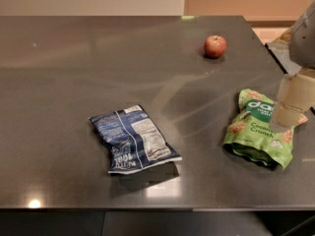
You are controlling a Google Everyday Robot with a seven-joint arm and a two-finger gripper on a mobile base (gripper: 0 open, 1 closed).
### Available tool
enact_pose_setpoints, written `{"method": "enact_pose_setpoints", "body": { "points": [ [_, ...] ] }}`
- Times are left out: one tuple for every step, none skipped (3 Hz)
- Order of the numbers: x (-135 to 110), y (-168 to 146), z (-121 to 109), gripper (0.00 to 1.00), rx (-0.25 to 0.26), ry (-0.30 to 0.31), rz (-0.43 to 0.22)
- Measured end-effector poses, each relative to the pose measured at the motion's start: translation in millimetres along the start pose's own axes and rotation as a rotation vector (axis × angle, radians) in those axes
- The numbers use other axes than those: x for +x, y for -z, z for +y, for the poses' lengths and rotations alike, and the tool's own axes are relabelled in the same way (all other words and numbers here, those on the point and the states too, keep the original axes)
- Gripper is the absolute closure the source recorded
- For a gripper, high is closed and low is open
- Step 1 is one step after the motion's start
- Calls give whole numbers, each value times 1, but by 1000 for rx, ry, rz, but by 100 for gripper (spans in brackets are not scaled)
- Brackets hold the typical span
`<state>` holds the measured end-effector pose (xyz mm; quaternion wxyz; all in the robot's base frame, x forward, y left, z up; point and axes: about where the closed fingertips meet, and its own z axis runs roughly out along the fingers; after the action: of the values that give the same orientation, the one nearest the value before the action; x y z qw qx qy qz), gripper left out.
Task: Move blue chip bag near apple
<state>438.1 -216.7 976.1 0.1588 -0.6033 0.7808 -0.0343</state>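
The blue chip bag (134,138) lies flat on the dark table (74,82), left of centre near the front edge, its white text panels facing up. The apple (215,46) sits far back on the right side of the table, small, red with yellowish patches. My gripper (291,107) hangs at the right edge of the view, its pale fingers above the right part of the green pouch. It is far to the right of the blue chip bag and well in front of the apple. It holds nothing that I can see.
A bright green "dang Coconut Crunch" pouch (256,132) lies on the table at the right, partly under the gripper. The table's right edge runs diagonally behind the arm. A beige wall stands behind the table.
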Motion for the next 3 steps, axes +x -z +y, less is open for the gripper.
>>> {"method": "enact_pose_setpoints", "body": {
  "points": [
    [-1,1,0,0,3,1,-5],
    [-21,-4,6,0,-7,50,-66],
    [-51,-14,19,0,-40,107,-151]
  ]
}}
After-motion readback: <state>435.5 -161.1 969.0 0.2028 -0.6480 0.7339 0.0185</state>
